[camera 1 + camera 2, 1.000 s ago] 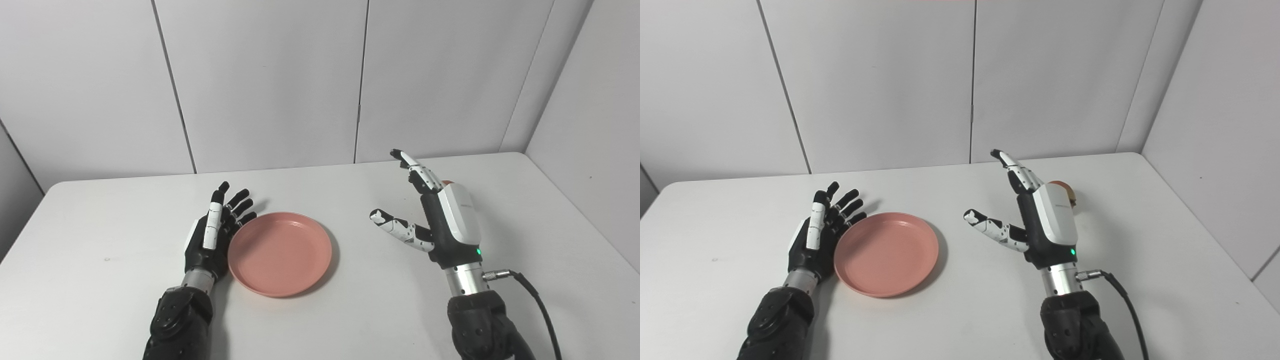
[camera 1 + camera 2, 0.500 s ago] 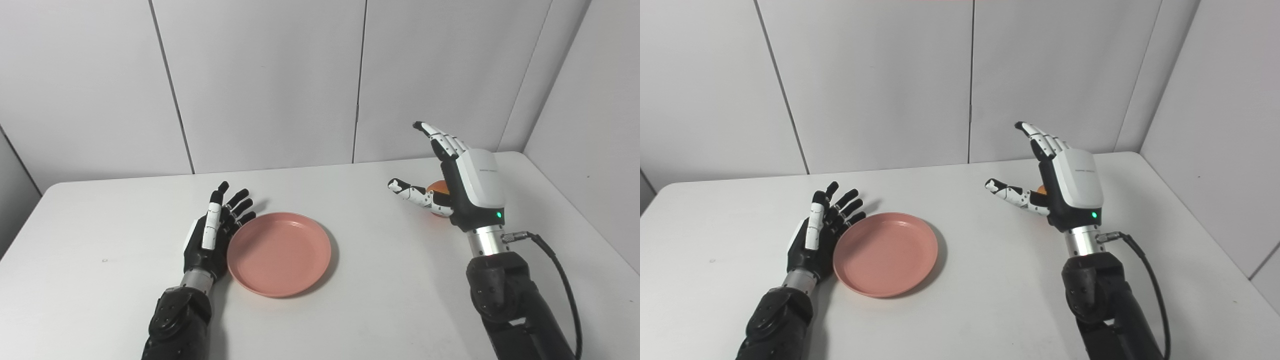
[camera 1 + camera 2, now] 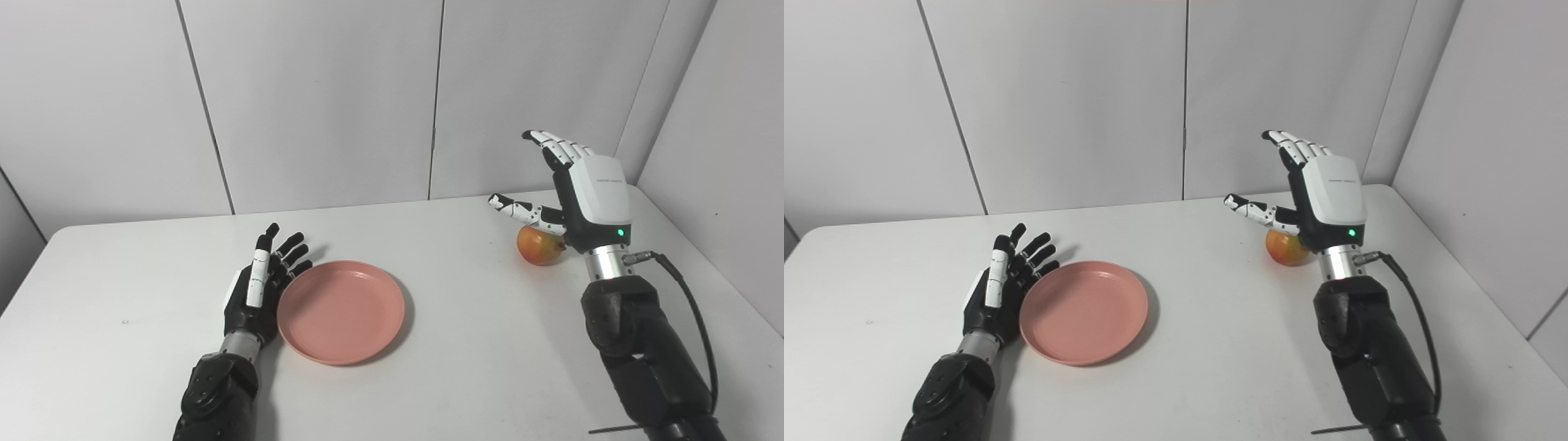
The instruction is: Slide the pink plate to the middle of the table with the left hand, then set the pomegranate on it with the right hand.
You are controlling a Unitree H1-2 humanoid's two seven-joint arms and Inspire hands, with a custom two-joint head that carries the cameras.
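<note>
- Table (image 3: 478, 380) — white, with rounded corners — carries everything here and stands against pale grey wall panels (image 3: 318, 98).
- My left hand (image 3: 260, 291) lies low on the surface left of its middle, fingers (image 3: 293, 253) stretched and spread, gripping nothing. Its palm side is against the left rim of the pink plate (image 3: 341, 310).
- The pink plate sits flat, a little left of the middle of the surface and nearer the front edge than the back one. Its dish holds nothing.
- The pomegranate (image 3: 540, 245) — reddish orange with a yellow patch — rests on the surface toward the back right corner, well apart from the plate.
- My right hand (image 3: 579, 193) is raised above the pomegranate and just behind it, spread wide and grasping nothing: the fingers (image 3: 554, 144) point up and to the left, the thumb (image 3: 517, 208) reaches left over the top of the fruit. Whether the thumb base touches the fruit I cannot tell; the heel of the hand hides the fruit's right side.
- A green light (image 3: 620, 233) glows near my right wrist, and a black cable (image 3: 695, 312) runs from the wrist down along the forearm.
</note>
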